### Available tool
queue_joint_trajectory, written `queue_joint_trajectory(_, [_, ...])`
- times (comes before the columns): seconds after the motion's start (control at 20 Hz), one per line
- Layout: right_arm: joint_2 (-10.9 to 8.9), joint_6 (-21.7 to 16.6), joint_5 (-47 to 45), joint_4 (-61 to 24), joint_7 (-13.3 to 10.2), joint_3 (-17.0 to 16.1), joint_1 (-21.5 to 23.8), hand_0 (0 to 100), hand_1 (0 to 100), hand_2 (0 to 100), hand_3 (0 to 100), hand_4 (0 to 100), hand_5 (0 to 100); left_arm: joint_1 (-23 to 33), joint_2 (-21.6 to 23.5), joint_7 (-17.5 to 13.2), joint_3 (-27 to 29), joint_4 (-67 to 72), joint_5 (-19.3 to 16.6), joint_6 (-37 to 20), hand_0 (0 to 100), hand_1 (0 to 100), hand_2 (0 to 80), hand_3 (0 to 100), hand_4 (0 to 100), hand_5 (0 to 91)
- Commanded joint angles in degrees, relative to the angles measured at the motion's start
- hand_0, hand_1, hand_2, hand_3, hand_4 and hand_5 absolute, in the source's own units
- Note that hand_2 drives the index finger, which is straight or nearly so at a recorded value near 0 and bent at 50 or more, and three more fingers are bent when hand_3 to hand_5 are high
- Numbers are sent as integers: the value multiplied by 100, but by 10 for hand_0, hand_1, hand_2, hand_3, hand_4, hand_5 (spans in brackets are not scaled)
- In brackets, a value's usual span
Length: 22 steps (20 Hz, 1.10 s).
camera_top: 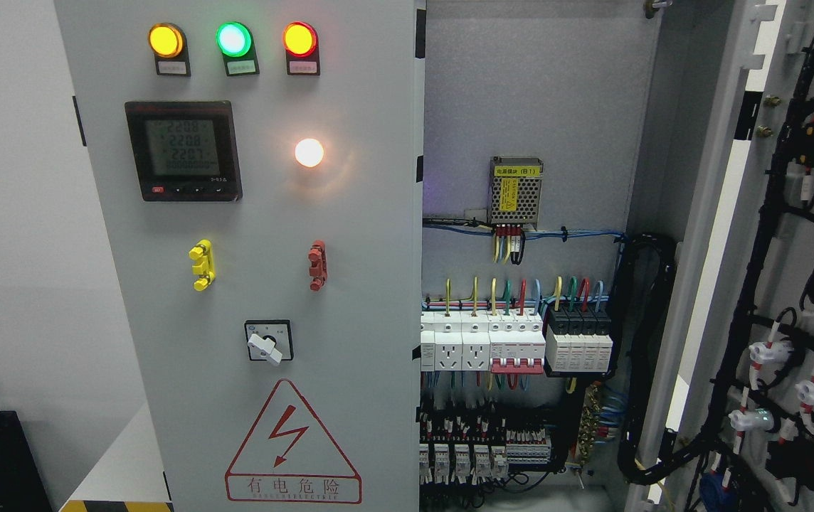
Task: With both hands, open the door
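Hands: neither robot hand shows, so you cannot tell their state.
Doors: the left door (250,284) stands closed; the right door (770,284) hangs swung open at right.
Risk: no hand is near the exposed breakers (482,345) and wiring; no snag is likely now.
Writing: the warning triangle (293,444) reads 有电危险; the meter (184,151) shows 220-odd figures.

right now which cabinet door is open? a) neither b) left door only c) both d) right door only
d: the right door is swung out, showing its wired back and the breakers inside, while the left door with the lamps and meter stays shut. No hand is in view.
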Motion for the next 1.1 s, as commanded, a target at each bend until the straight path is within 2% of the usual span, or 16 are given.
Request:
queue_joint_trajectory(0.0, [-675, -262, -5, -2423, 5, 829, 5, 120, 389, 0, 0, 0, 0, 3, -13, -20, 51, -33, 1, 7, 120, 389, 0, 0, 0, 0])
queue_joint_trajectory(0.25, [-622, -298, -5, -2846, 5, 847, -724, 120, 389, 0, 0, 0, 0, 3, -13, -20, 51, -33, 1, 7, 120, 389, 0, 0, 0, 0])
queue_joint_trajectory(0.65, [-534, 404, -5, -2214, 5, 750, -2552, 120, 389, 0, 0, 0, 0, 3, -13, -11, 51, -33, 1, 7, 120, 389, 0, 0, 0, 0])
queue_joint_trajectory(0.85, [-525, 1492, -22, -2003, -4, 759, -3290, 120, 389, 0, 0, 0, 0, 3, -13, -20, 51, -33, 1, 7, 120, 389, 0, 0, 0, 0])
queue_joint_trajectory(0.95, [-499, 1854, -23, -1749, -4, 759, -3721, 120, 389, 0, 0, 0, 0, 3, -13, -20, 51, -33, 1, 7, 120, 389, 0, 0, 0, 0])
queue_joint_trajectory(1.05, [-376, 2101, -49, -1494, -12, 741, -4143, 120, 389, 0, 0, 0, 0, 3, -13, -20, 51, -33, 1, -2, 120, 389, 0, 0, 0, 0])
